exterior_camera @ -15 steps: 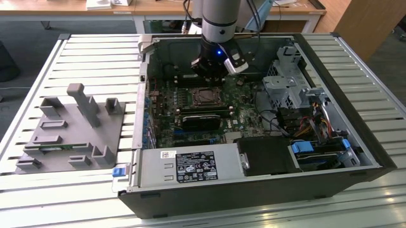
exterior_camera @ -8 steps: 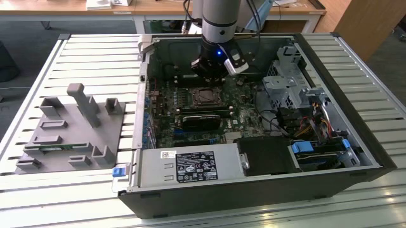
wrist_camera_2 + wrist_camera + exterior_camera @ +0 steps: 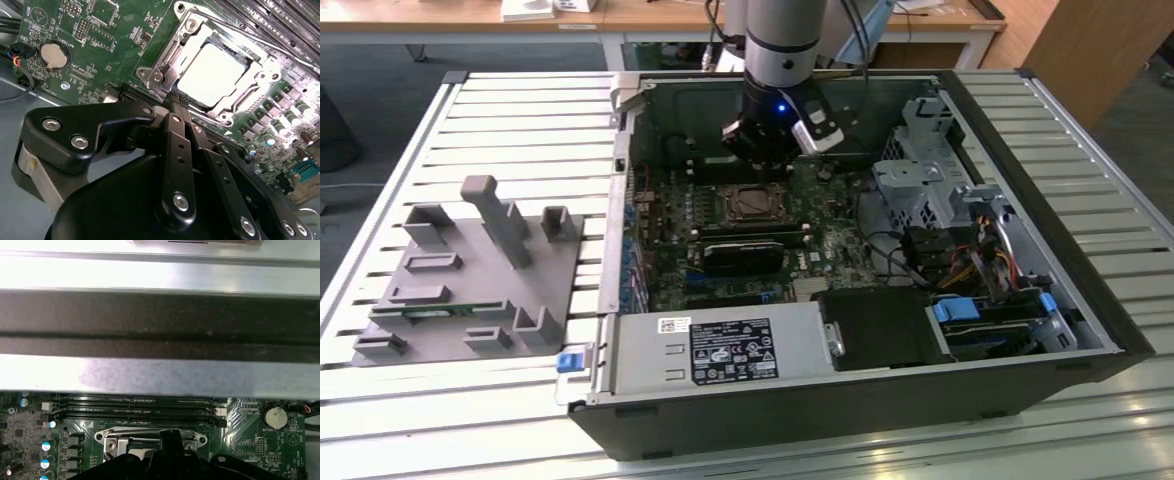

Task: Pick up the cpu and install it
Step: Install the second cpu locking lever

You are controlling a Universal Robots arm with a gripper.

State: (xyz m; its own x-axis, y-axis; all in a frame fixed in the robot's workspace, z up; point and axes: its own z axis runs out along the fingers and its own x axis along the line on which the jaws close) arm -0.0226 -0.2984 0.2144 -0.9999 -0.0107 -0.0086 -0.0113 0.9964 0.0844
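Observation:
The cpu (image 3: 212,75) lies flat in the motherboard's socket (image 3: 754,203), its pale metal top glaring under the light and the socket's metal frame (image 3: 165,65) around it. My gripper (image 3: 178,101) hovers just above the socket's edge, its two thin black fingers pressed together with nothing between them. In the exterior view the gripper (image 3: 767,152) hangs inside the open computer case, a little behind the socket. In the first wrist view the gripper (image 3: 170,436) shows in front of the socket frame (image 3: 112,436).
The case wall (image 3: 1107,300) rings the motherboard. A black heatsink block (image 3: 740,255) sits in front of the socket, memory slots (image 3: 135,407) beside it, a drive cage (image 3: 921,180) on the exterior view's right. A grey parts fixture (image 3: 467,280) lies outside on the left.

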